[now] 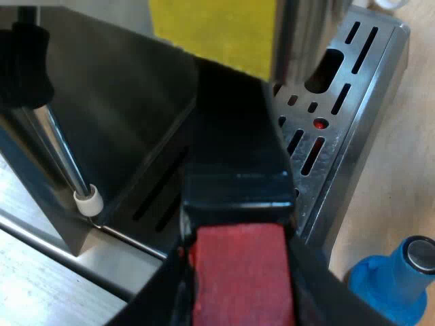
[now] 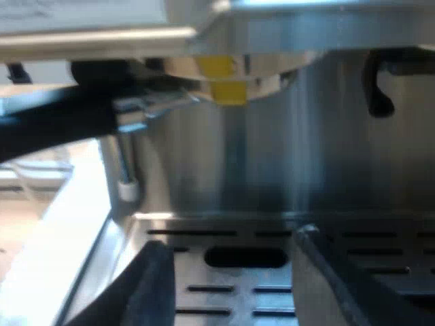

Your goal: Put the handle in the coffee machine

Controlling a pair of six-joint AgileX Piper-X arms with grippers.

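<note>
The holder's dark handle (image 1: 234, 149) with its red end (image 1: 241, 272) runs from between my near fingers up to the espresso machine's front (image 1: 115, 88), under a yellow tag (image 1: 211, 30). My left gripper (image 1: 238, 292) is shut on the handle at the red end. From the other arm, the same handle (image 2: 61, 122) reaches in sideways, and its metal head (image 2: 153, 103) sits at the underside of the machine's brew head by the yellow tag (image 2: 224, 85). My right gripper (image 2: 234, 285) hovers open over the drip tray (image 2: 272, 234), holding nothing.
A slotted metal drip tray (image 1: 340, 129) lies below the handle. A steam wand with a white tip (image 1: 87, 200) hangs beside the brew head and shows again as a thin rod (image 2: 124, 170). A blue tamper (image 1: 397, 278) stands on the wooden table beside the tray.
</note>
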